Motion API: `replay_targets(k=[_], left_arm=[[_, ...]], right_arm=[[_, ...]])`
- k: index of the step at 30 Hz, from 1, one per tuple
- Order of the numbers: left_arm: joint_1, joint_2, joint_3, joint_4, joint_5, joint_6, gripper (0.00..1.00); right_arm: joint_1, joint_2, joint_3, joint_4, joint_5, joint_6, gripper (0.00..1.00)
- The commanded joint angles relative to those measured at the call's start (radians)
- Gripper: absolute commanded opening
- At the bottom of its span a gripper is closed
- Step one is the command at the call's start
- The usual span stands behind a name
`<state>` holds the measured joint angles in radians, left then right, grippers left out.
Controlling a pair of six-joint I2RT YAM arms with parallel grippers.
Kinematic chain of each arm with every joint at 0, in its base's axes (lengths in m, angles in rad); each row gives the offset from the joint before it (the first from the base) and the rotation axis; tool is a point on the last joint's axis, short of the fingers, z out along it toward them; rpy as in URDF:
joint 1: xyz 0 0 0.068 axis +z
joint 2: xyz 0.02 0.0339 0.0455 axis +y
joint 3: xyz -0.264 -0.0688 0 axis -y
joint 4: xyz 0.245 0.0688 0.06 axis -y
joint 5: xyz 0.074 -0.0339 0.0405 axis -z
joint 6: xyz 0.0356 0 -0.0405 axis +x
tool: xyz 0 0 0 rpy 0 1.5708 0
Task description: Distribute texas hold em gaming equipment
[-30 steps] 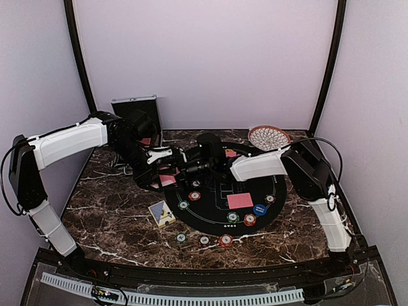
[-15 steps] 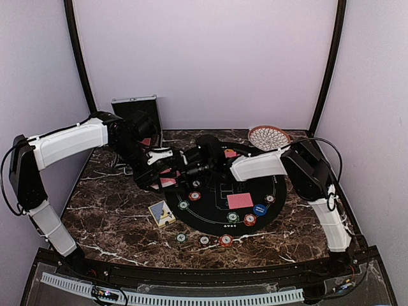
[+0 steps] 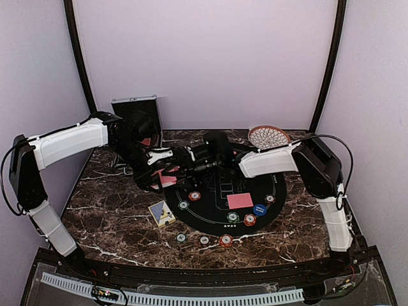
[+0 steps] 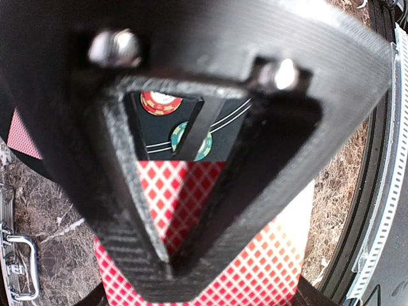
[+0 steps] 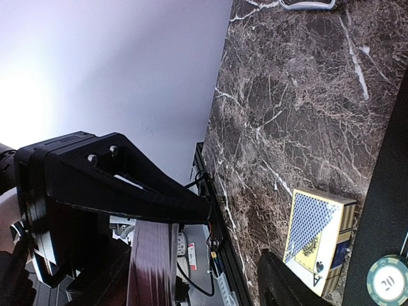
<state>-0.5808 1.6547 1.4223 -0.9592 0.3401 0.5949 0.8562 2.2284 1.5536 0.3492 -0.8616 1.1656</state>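
Observation:
My left gripper (image 3: 159, 173) is shut on a deck of red-backed playing cards (image 3: 167, 180), held above the mat's left edge. In the left wrist view the deck's diamond-patterned back (image 4: 268, 261) fills the space under the closed fingers (image 4: 121, 210). My right gripper (image 3: 181, 164) reaches in from the right, right up against the deck. In the right wrist view the deck (image 5: 152, 268) stands edge-on, well apart from one right finger (image 5: 284, 287), so the jaws stand open. One red card (image 3: 240, 201) and several poker chips (image 3: 249, 220) lie on the black round mat (image 3: 280, 185).
A blue-and-yellow card box (image 3: 162, 213) (image 5: 319, 239) lies on the marble left of the mat. Three chips (image 3: 204, 240) sit in front of the mat. The silver case (image 3: 135, 111) stands open at the back left. The woven dish (image 3: 268, 136) is at the back right.
The right arm's elbow has swung to the right and its wrist has shifted slightly back, with its jaws narrower than before. The left arm holds the deck in the same place.

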Motion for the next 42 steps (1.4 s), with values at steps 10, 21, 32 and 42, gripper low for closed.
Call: replay_targets(k=[10,21,32,42], left_arm=[[0.006,-0.041,0.029,-0.006,0.016,0.001,0.0],[0.006,-0.046,0.022,-0.007,0.013,0.002,0.0],[0.006,-0.045,0.02,-0.006,0.013,0.002,0.0],[0.006,-0.047,0.016,-0.006,0.012,0.001,0.0]], right_arm=[[-0.023,-0.094,-0.076,0.001,0.006,0.008,0.47],[-0.026,-0.119,-0.079,-0.033,0.01,-0.015,0.34],[-0.033,-0.163,-0.109,0.0,0.01,0.015,0.22],[-0.045,-0.195,-0.139,0.009,0.012,0.022,0.15]])
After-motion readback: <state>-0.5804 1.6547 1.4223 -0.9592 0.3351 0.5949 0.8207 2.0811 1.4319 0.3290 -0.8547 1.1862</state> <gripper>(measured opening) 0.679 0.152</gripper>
